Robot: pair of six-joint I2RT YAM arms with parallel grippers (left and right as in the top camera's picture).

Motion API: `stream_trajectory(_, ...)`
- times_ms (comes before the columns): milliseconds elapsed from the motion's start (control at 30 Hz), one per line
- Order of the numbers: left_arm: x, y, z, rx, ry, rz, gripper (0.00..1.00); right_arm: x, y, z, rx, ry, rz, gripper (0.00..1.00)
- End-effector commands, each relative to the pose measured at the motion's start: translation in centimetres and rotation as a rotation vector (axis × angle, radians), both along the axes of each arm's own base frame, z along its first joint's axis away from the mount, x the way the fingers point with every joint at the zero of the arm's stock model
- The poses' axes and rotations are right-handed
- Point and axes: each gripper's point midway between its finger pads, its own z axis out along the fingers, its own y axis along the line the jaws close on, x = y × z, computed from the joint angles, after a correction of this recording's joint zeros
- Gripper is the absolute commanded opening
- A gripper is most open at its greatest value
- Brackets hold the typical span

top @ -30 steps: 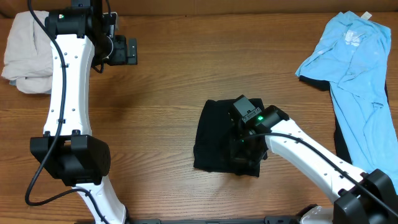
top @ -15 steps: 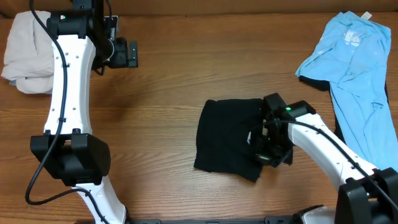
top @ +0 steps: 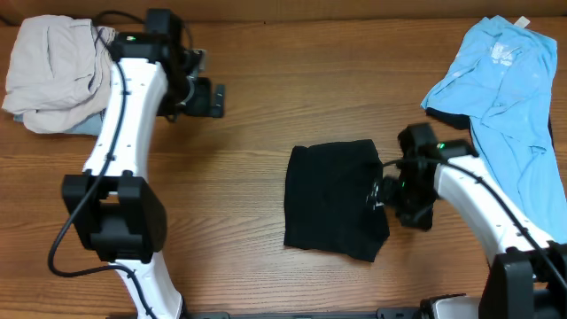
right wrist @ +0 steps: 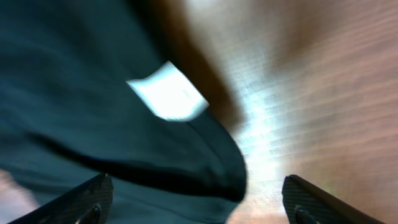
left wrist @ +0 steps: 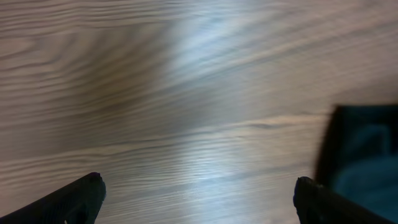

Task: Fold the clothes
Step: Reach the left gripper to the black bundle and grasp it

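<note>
Two arms reach over a wooden bench (top: 266,53). One black T-shirt (top: 335,197) lies folded into a rough rectangle, flat on the wood. It sits a little right of the middle and nearer the near edge than the far one. Its lower right corner sticks out in a small point.

The right gripper (top: 383,193) sits at the T-shirt's right edge, low over the fabric. In the right wrist view its fingers (right wrist: 93,198) stand wide apart with the T-shirt's dark hem running between them, and nothing is pinched. A small white tag (right wrist: 168,92) lies on the cloth just ahead of them. That view is blurred, so I cannot tell whether the fingertips touch the cloth.

The left gripper (top: 213,97) hangs over bare wood toward the far edge, left of the middle and well apart from the T-shirt. In the left wrist view its fingers (left wrist: 81,196) are spread wide and hold nothing. Wood grain shows between them, and a dark blurred shape (left wrist: 364,155) at the right side of that view cannot be named.

A cream garment (top: 49,71) is bunched in the far left corner, just beside the left arm. A light blue shirt (top: 500,80) lies spread from the far right corner down along the right edge, apart from the T-shirt.
</note>
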Motion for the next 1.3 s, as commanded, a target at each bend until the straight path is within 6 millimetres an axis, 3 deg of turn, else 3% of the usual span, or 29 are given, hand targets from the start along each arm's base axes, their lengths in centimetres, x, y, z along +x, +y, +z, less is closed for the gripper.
stream_trajectory(0, -1.5, -5.9, -0.4, -0.054, 0.018, -0.195, 1.00, 4.3, -0.2, 4.0, 0.025, -0.155, -0.017, 0.98)
stream_trajectory(133, -4.1, -10.6, -0.7, -0.052, 0.055, -0.336, 1.00, 7.5, -1.6, 7.2, 0.030, -0.270, -0.058, 1.00)
stream_trajectory(300, -8.3, -16.0, -1.8, -0.072, 0.113, -0.531, 1.00, 10.3, -5.8, 9.5, 0.013, -0.373, -0.183, 1.00)
stream_trajectory(433, -14.0, -19.8, -3.9, -0.066, 0.208, -0.728, 1.00, 10.9, -9.2, 9.9, 0.029, -0.404, -0.276, 1.00)
stream_trajectory(600, -17.5, -21.6, -7.0, -0.046, 0.257, -0.800, 1.00, 10.7, -10.9, 10.0, 0.037, -0.412, -0.301, 1.00)
stream_trajectory(767, -19.7, -21.5, -10.5, -0.019, 0.293, -0.808, 1.00, 10.8, -11.1, 10.0, 0.034, -0.422, -0.290, 1.00)
stream_trajectory(933, -18.9, -19.5, -13.6, 0.104, 0.254, -0.706, 1.00, 10.9, -11.2, 10.1, 0.033, -0.428, -0.290, 1.00)
stream_trajectory(1100, -16.2, -16.0, -14.9, 0.279, 0.183, -0.610, 1.00, 10.8, -11.1, 10.0, 0.034, -0.421, -0.290, 1.00)
stream_trajectory(1267, -11.1, -11.7, -14.4, 0.464, 0.050, -0.497, 1.00, 10.7, -11.1, 10.0, 0.034, -0.420, -0.290, 1.00)
